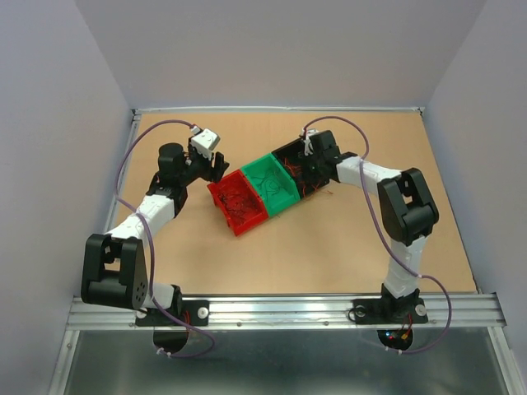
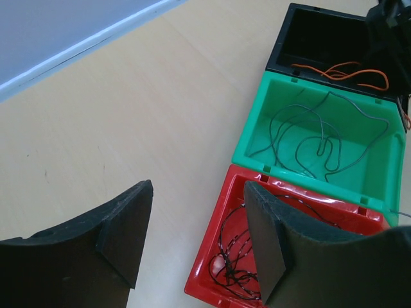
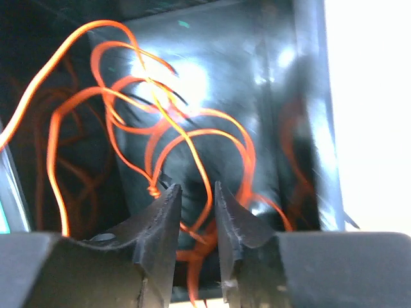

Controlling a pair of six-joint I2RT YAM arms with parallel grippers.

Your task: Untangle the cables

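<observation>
- My left gripper (image 2: pixel 198 221) is wide open and holds nothing. It hangs just beside the red bin (image 2: pixel 209 247), and one finger hides part of that bin.
- The cables (image 2: pixel 232 274) lie in three bins. Dark ones are in the red bin and the green bin (image 2: pixel 255 119). Orange ones are in the black bin (image 2: pixel 288 40).
- My right gripper (image 3: pixel 197 208) is down in the black bin, with its fingers a little apart.
- An orange cable runs between those fingers. It is blurry, so I cannot tell if it touches them.

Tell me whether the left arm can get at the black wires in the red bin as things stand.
Probably yes. The left gripper hangs open just short of the red bin, whose top is uncovered; nothing lies between it and the black wires.
</observation>
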